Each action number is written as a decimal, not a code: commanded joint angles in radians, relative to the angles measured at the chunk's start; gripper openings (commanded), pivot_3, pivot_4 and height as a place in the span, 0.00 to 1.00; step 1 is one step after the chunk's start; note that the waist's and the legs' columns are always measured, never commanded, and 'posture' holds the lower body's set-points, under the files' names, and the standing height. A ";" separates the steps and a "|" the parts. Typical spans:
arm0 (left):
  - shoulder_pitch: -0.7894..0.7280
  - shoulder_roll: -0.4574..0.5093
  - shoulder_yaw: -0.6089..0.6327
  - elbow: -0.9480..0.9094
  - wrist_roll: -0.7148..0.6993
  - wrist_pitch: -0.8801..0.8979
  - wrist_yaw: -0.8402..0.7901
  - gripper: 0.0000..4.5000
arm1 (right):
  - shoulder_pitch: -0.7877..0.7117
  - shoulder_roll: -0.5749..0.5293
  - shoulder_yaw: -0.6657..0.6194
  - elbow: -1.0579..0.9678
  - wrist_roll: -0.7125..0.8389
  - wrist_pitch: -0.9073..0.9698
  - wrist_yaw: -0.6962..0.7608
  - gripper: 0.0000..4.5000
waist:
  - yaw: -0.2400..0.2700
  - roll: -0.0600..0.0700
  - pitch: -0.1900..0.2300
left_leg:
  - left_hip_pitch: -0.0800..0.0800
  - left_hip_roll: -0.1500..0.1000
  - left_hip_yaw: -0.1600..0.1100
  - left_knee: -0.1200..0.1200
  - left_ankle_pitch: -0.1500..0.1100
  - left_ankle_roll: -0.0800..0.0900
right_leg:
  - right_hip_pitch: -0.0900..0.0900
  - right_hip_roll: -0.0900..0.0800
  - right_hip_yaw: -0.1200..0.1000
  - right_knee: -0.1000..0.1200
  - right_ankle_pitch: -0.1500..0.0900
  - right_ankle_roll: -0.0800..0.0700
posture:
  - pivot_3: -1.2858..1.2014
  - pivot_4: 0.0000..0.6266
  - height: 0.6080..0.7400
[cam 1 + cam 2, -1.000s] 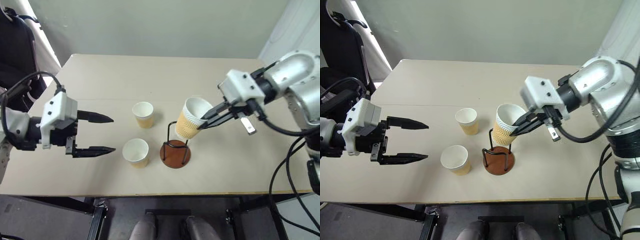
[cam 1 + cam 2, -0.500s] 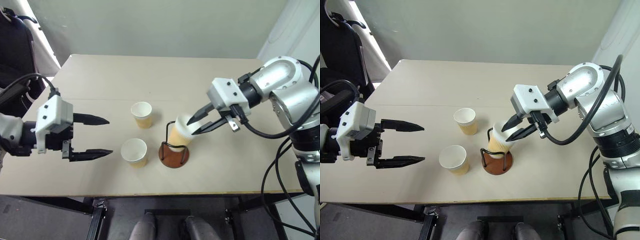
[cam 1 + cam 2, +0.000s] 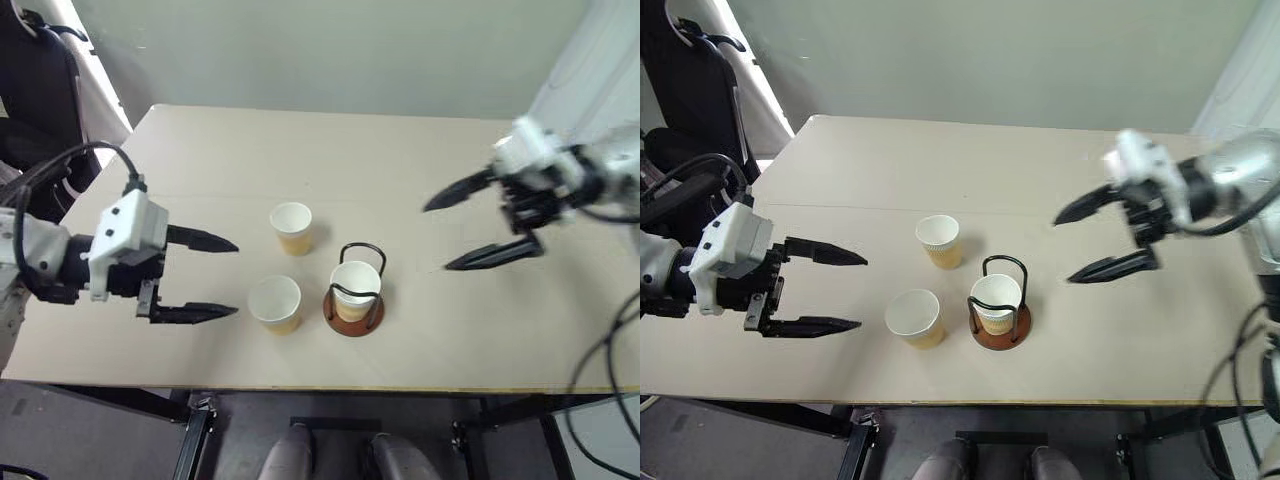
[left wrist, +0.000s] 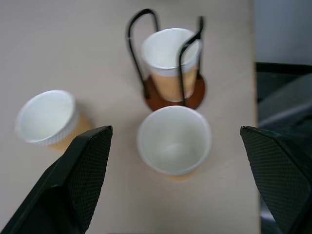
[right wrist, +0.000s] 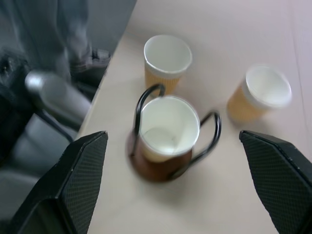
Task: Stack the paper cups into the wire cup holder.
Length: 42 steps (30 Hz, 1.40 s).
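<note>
One paper cup (image 3: 354, 285) stands upright inside the wire cup holder (image 3: 353, 310), whose black loops rise around it from a reddish-brown disc. A second cup (image 3: 275, 303) sits just left of the holder, and a third cup (image 3: 291, 226) stands farther back on the table. My right gripper (image 3: 472, 232) hovers open and empty to the right of the holder, well clear of it. My left gripper (image 3: 229, 278) is open and empty, pointing at the near cup from the left. In the left wrist view the near cup (image 4: 174, 141) lies between my fingers with the holder (image 4: 171, 83) behind it.
The beige table (image 3: 300, 150) has bare room at the back and right. A dark chair (image 3: 30, 90) stands off the table's left corner. The front edge (image 3: 320, 388) runs close below the cups.
My right gripper opened and let go of the cup, which dropped upright into the holder. That gripper then pulled away to the right. The left gripper stayed about where it was.
</note>
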<state>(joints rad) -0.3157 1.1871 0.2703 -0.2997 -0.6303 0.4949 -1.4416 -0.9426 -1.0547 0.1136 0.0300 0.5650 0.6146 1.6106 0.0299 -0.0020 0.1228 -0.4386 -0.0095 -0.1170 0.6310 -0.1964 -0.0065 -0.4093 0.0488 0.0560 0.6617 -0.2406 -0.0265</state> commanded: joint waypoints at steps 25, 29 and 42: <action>-0.200 -0.073 -0.441 0.101 0.364 -0.264 -0.119 0.15 | 0.458 -0.158 -0.583 -0.191 0.274 0.187 -0.198 1.00 | -0.024 0.003 0.001 | 0.003 0.007 0.008 0.007 -0.004 0.006 | 0.003 0.005 0.005 0.000 -0.002 0.005 | 0.52 0.24 1.00; -0.200 -0.077 -0.444 0.104 0.366 -0.265 -0.121 0.01 | 0.450 -0.160 -0.577 -0.180 0.271 0.179 -0.199 1.00 | -0.023 0.003 0.001 | 0.003 0.007 0.008 0.008 -0.004 0.006 | 0.004 0.005 0.005 0.001 -0.002 0.005 | 0.52 0.24 1.00; -0.301 -0.074 -0.393 0.164 0.284 -0.214 -0.171 0.01 | 0.441 -0.176 -0.558 -0.157 0.256 0.147 -0.200 1.00 | -0.022 0.003 0.001 | 0.002 0.007 0.008 0.010 -0.005 0.007 | 0.004 0.005 0.005 0.001 -0.001 0.006 | 0.52 0.24 1.00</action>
<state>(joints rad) -0.5911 1.0996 -0.1621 -0.1383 -0.3196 0.2719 -1.5721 -0.4848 -1.2037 -0.4199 -0.1226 0.8201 0.7749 1.4122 0.0082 0.0006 0.1235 -0.4362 -0.0027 -0.1091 0.6410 -0.2011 0.0002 -0.4050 0.0539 0.0607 0.6626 -0.2417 -0.0208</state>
